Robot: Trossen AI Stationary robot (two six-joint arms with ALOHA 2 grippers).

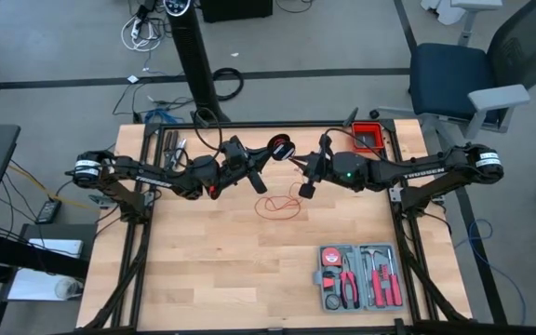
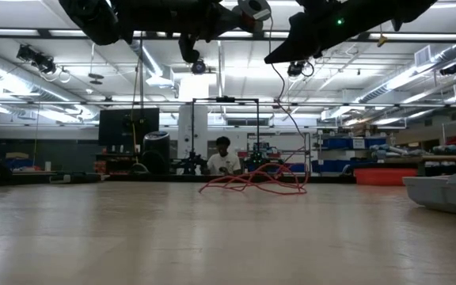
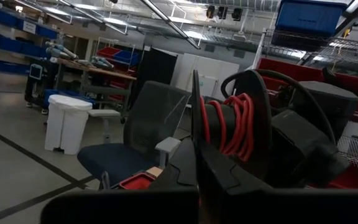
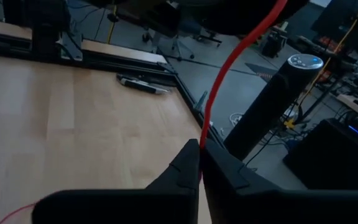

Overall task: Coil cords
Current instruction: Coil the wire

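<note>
The left gripper (image 1: 266, 155) is clamped on a black spool (image 1: 280, 147) raised above the counter (image 1: 212, 270); red cord (image 3: 232, 124) is wound around the spool's core. The right gripper (image 4: 200, 152) is closed on the cord just beside the spool, also raised. From there the cord hangs to a loose pile (image 1: 282, 205) on the counter, between the arms. A grey tool case (image 1: 359, 276) lies well apart, near the counter's front edge.
</note>
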